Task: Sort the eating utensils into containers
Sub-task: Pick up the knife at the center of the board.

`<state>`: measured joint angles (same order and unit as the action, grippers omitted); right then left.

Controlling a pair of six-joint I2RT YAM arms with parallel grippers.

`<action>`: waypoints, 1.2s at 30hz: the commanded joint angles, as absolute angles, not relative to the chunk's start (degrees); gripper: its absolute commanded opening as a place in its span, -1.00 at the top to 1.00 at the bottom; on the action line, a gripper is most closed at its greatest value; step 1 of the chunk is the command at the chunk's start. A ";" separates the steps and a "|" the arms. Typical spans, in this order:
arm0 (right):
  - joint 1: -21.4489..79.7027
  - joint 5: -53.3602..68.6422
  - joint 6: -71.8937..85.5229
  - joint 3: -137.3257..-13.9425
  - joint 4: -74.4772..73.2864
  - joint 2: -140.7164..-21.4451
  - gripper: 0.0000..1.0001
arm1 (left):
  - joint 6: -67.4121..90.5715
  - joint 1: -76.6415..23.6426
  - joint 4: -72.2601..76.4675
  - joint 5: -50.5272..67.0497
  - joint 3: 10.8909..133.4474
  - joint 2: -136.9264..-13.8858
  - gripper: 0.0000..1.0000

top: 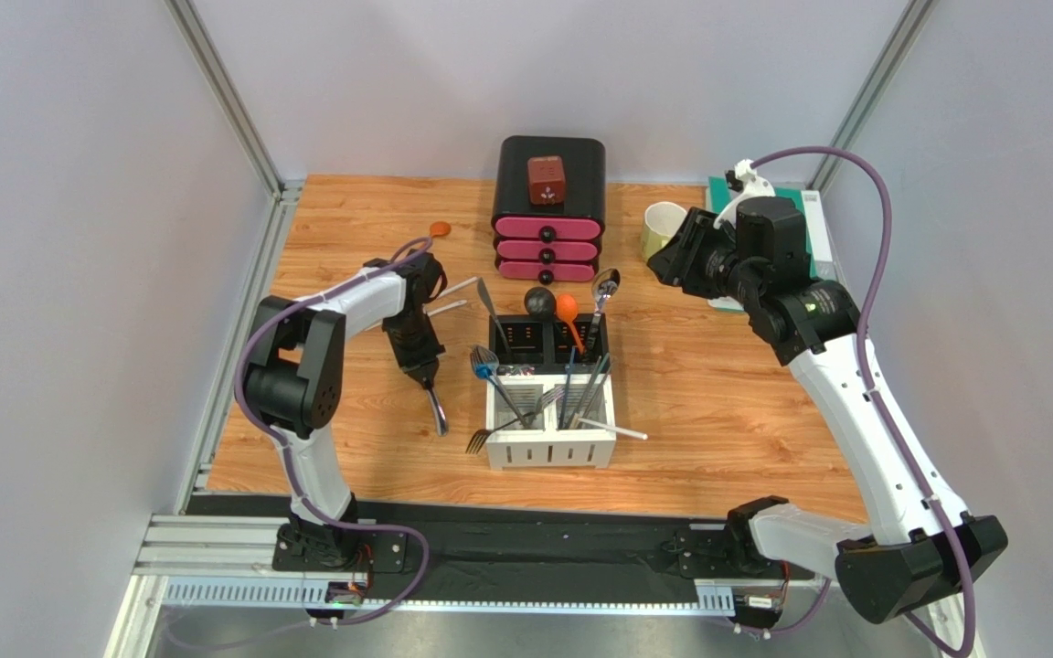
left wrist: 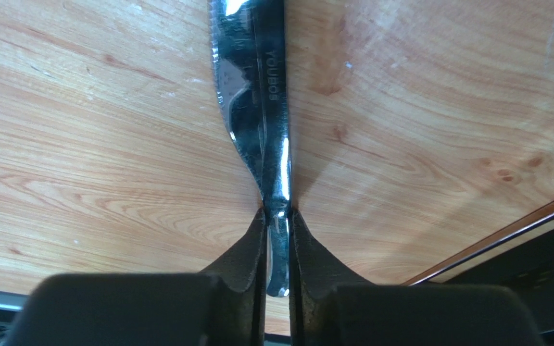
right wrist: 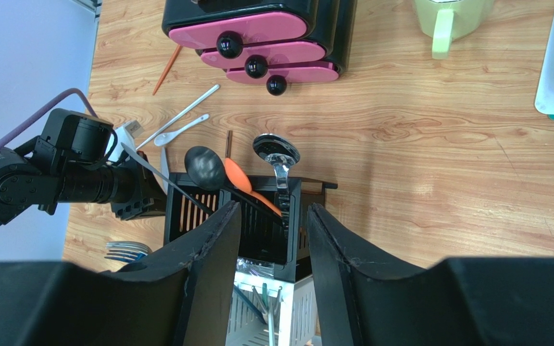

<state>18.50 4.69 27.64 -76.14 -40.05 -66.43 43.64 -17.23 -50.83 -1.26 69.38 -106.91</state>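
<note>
Knife (top: 436, 411), silver, hangs low over the wooden table (top: 724, 398) just left of the caddy (top: 553, 447). The left gripper (left wrist: 278, 216) has its jaws clamped on the handle's very end. With so little handle in the grip, the lift is best done slowly, blade kept hanging down, then lowered into a white compartment away from the leaning utensils. The right gripper (right wrist: 274, 207) hovers to the right of the caddy, jaws apart and empty.
</note>
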 commanded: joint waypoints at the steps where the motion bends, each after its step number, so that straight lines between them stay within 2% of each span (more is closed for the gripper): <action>1: 17.67 4.84 27.69 -76.20 -38.67 -64.34 0.11 | 42.45 -17.49 -50.62 -1.23 70.67 -108.11 0.84; 4: 17.40 4.75 27.51 -76.29 -38.76 -64.34 0.10 | 42.36 -17.49 -50.45 -0.35 68.66 -106.62 1.00; 16: 17.23 5.89 29.35 -75.24 -38.41 -65.04 0.11 | 43.86 -17.49 -51.85 -2.28 58.36 -88.43 1.00; 26: 17.23 9.14 31.73 -74.79 -36.12 -66.36 0.11 | 43.42 -17.49 -53.88 -9.22 59.15 -72.70 1.00; 34: 17.23 10.19 32.78 -75.06 -36.21 -66.97 0.11 | 42.37 -17.49 -52.12 -6.69 56.69 -75.14 1.00; 36: 17.23 10.11 32.87 -74.80 -36.12 -66.71 0.12 | 42.36 -17.49 -52.03 -6.07 56.51 -77.16 0.79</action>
